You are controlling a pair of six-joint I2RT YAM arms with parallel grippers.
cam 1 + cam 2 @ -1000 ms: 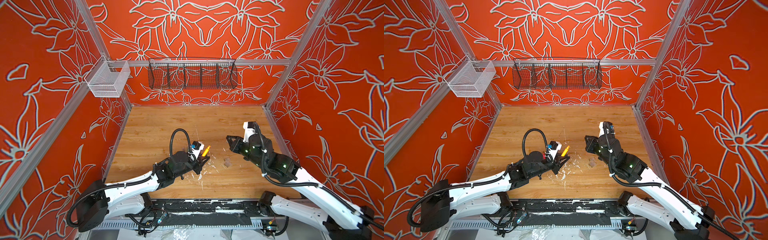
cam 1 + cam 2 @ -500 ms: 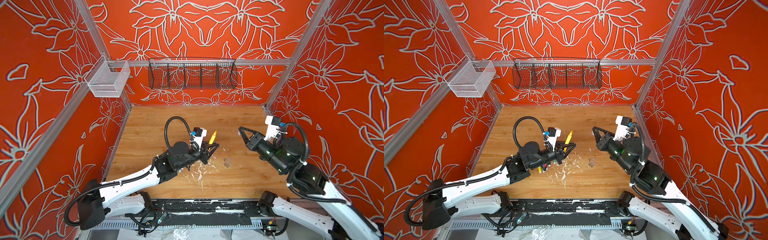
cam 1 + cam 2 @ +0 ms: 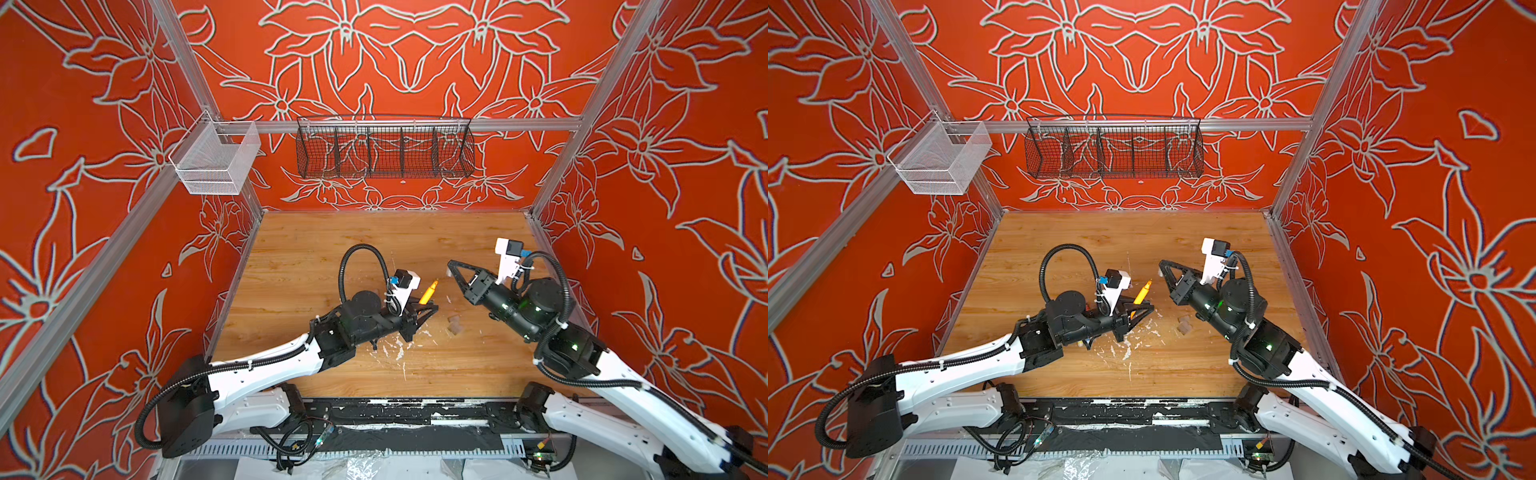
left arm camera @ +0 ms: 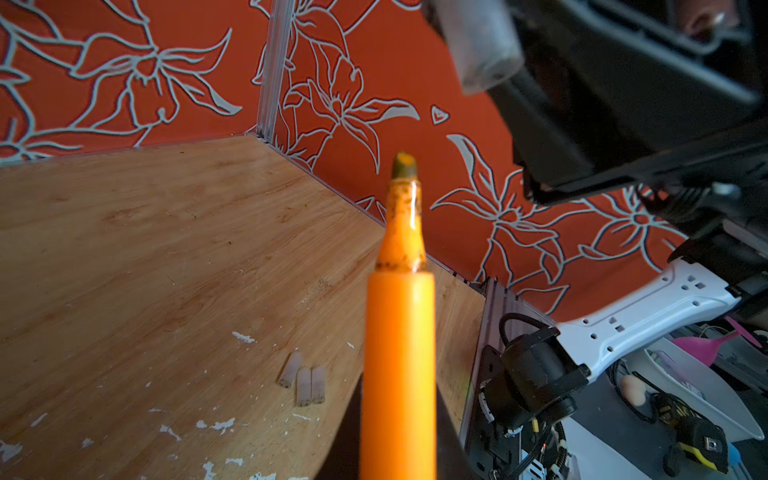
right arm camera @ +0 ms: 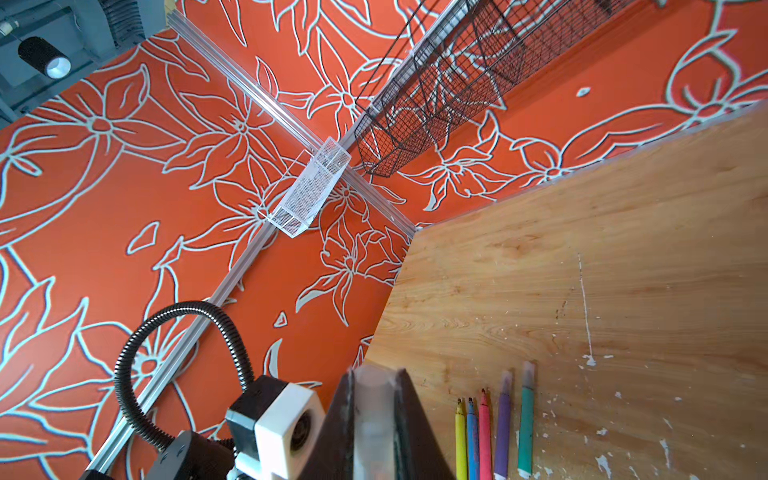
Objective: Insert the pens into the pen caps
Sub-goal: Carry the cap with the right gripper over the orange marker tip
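My left gripper (image 3: 430, 309) is shut on the orange pen (image 3: 428, 292), whose bare tip (image 4: 404, 164) points up toward my right gripper (image 3: 451, 266). The right gripper (image 5: 374, 386) is shut on a clear pen cap (image 5: 374, 415), which also shows close above the pen tip as a pen cap (image 4: 478, 41) in the left wrist view. A small gap separates tip and cap. Three loose pen caps (image 4: 303, 380) lie together on the wood. Yellow (image 5: 460, 444), blue (image 5: 472, 440) and pink (image 5: 485, 436) pens lie side by side with purple (image 5: 503, 424) and teal (image 5: 525, 419) pens that wear caps.
White flecks (image 3: 395, 353) litter the wooden table (image 3: 332, 249) near the front. A white mesh basket (image 3: 216, 160) hangs on the left wall and a black wire basket (image 3: 384, 149) on the back wall. Red walls close in three sides.
Both grippers have risen off the table. The left one lifted the orange pen, and the right one swung round with the cap and now points at the pen's tip.
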